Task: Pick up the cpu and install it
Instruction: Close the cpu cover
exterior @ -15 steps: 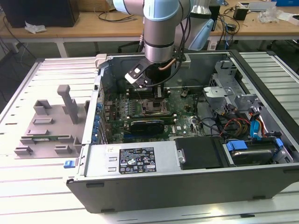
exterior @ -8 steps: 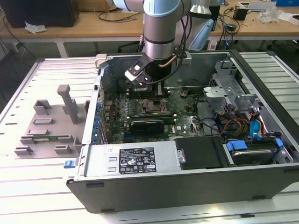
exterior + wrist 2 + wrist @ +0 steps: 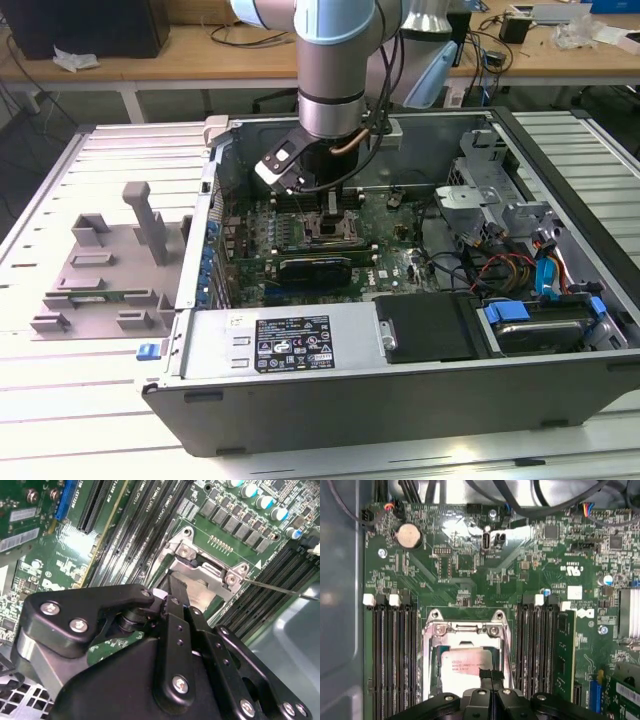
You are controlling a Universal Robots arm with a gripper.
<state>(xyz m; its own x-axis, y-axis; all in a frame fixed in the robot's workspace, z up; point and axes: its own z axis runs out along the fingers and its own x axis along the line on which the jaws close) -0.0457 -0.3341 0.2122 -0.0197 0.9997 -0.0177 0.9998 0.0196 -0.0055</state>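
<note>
Cpu [image 3: 462, 667] lies flat, the end effector [image 3: 491, 676] poised at its edge with fingers together, inside the motherboard's metal-framed socket [image 3: 500, 622]. It looks light, stiff and probably fragile underneath; opposite edges seem safest to grip.

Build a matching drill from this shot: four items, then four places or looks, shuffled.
Items
1. cpu
2. coin cell
3. memory stick
4. grey fixture

Places or looks
A. on the table, outside the case, at the exterior view's left
B. round and silvery, on the green board
C. long and green, standing in a slot
D. within the metal socket frame

Pairs: 1-D, 2-B, 3-C, 4-A
</note>
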